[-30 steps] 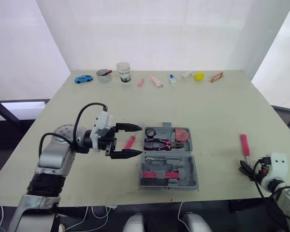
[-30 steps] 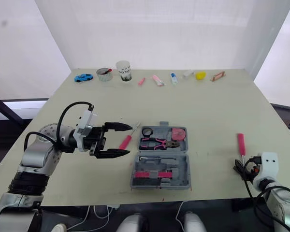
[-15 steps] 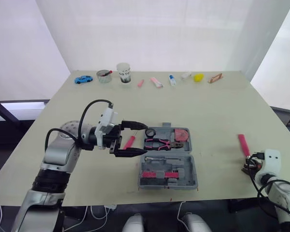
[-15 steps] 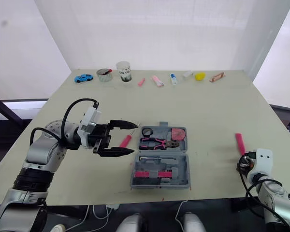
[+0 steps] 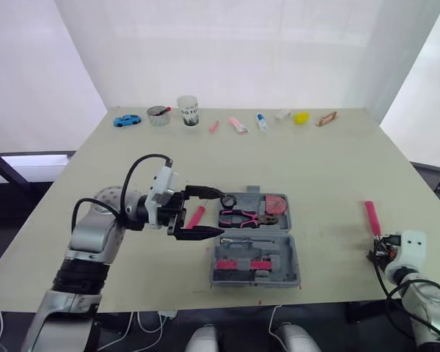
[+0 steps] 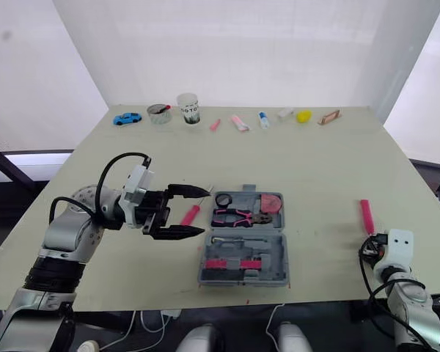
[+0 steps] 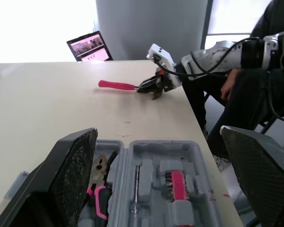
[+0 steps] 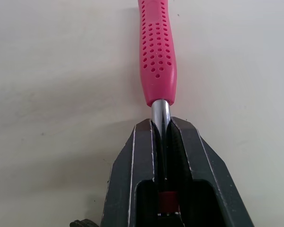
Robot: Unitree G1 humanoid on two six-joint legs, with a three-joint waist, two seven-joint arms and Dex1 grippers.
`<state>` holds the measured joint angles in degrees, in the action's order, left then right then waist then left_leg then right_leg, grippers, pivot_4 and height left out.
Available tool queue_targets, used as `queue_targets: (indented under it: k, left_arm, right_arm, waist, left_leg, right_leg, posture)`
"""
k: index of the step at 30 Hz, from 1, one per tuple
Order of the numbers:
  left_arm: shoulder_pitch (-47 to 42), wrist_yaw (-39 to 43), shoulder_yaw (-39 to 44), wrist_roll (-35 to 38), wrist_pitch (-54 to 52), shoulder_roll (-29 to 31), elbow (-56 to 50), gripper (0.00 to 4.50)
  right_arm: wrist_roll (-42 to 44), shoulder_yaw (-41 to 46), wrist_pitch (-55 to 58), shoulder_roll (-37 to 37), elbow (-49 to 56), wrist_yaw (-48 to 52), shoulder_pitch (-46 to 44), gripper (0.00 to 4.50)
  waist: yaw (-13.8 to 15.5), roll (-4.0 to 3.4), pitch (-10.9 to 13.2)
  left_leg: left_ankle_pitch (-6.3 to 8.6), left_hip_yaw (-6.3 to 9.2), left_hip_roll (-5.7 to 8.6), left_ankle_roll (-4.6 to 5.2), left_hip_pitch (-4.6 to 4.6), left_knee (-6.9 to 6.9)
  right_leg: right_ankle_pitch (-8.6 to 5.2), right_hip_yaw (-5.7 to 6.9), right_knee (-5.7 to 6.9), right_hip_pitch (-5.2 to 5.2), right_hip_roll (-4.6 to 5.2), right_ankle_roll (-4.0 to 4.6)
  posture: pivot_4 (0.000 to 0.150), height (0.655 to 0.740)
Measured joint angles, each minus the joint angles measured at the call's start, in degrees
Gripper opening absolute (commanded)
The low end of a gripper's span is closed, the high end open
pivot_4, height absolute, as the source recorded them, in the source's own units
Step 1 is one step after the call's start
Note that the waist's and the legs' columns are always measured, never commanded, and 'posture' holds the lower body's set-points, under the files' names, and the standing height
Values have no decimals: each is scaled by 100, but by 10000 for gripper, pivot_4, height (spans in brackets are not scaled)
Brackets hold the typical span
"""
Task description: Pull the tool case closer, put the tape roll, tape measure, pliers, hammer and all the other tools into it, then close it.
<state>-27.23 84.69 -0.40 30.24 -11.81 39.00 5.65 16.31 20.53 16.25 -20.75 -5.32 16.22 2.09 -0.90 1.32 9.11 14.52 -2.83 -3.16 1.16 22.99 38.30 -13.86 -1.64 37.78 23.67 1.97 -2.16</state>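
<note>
The grey tool case (image 5: 293, 258) lies open near the table's front, holding pink pliers (image 5: 243, 217), a tape roll (image 5: 228, 200) and a pink tape measure (image 5: 277, 204). My left gripper (image 5: 220, 213) is open, hovering just off the case's left side. A pink-handled screwdriver (image 5: 197, 215) lies on the table below its fingers. At the front right edge, my right gripper (image 8: 162, 125) is shut on the metal shaft of the pink-handled hammer (image 8: 158, 52), which lies flat on the table (image 5: 371, 218).
Along the table's far edge stand a blue toy car (image 5: 126, 119), a tin (image 5: 158, 115), a cup (image 5: 188, 110) and several small items. A laptop (image 7: 87, 46) and a seated person (image 7: 246, 94) are beyond the table's right side.
My right gripper has shut on the hammer's shaft. My left gripper has moved right, closer to the case, still open.
</note>
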Motion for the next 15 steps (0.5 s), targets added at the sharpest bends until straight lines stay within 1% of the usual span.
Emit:
queue_targets:
  k: [3,5,10,11,12,13,15]
  left_arm:
    - [-118,25,18,6,83,-15,115,45000]
    - [-142,146,22,31,98,12,120,45000]
    - [-119,363,21,49,179,59,150,45000]
    - [-120,391,8,98,217,112,175,45000]
    - [-122,394,6,108,224,142,179,45000]
    - [-133,416,-72,219,316,358,241,45000]
    - [-165,422,-86,287,386,478,270,45000]
  right_arm:
    - [114,-1,-2,-341,344,449,102,944]
    - [281,-65,142,-678,802,932,252,944]
    - [535,-410,807,-1484,1588,1790,405,944]
    - [620,-555,996,-1745,1754,2060,382,944]
    - [656,-613,1050,-1840,1836,2159,376,944]
    - [794,-853,1296,-2238,2120,2578,222,944]
    - [883,-925,1384,-2378,2327,2815,103,944]
  waist:
    - [8,-11,7]
    - [2,-15,9]
    - [1,-18,12]
    - [-2,-22,17]
    - [-4,-21,18]
    - [-14,-21,24]
    - [-6,-19,28]
  left_leg:
    - [0,1,1,0,3,0]
    - [0,1,0,0,0,-8]
    - [0,6,-3,0,-1,-10]
    - [0,3,-3,0,-1,-8]
    - [0,4,-3,0,-1,-8]
    - [0,3,-4,0,-1,-2]
    - [0,8,-5,0,-1,-3]
  right_leg:
    - [0,0,-2,1,-1,0]
    - [-1,0,-2,1,-4,-1]
    - [-3,3,-1,2,-9,-3]
    - [-4,1,0,3,-9,-5]
    - [-4,1,-1,3,-9,-5]
    - [-5,0,4,4,-9,-6]
    - [-6,4,1,3,-9,-8]
  posture:
    - [1500,7400]
    - [1500,7400]
    - [1500,7400]
    - [1500,7400]
    - [1500,7400]
    - [1500,7400]
    - [1500,7400]
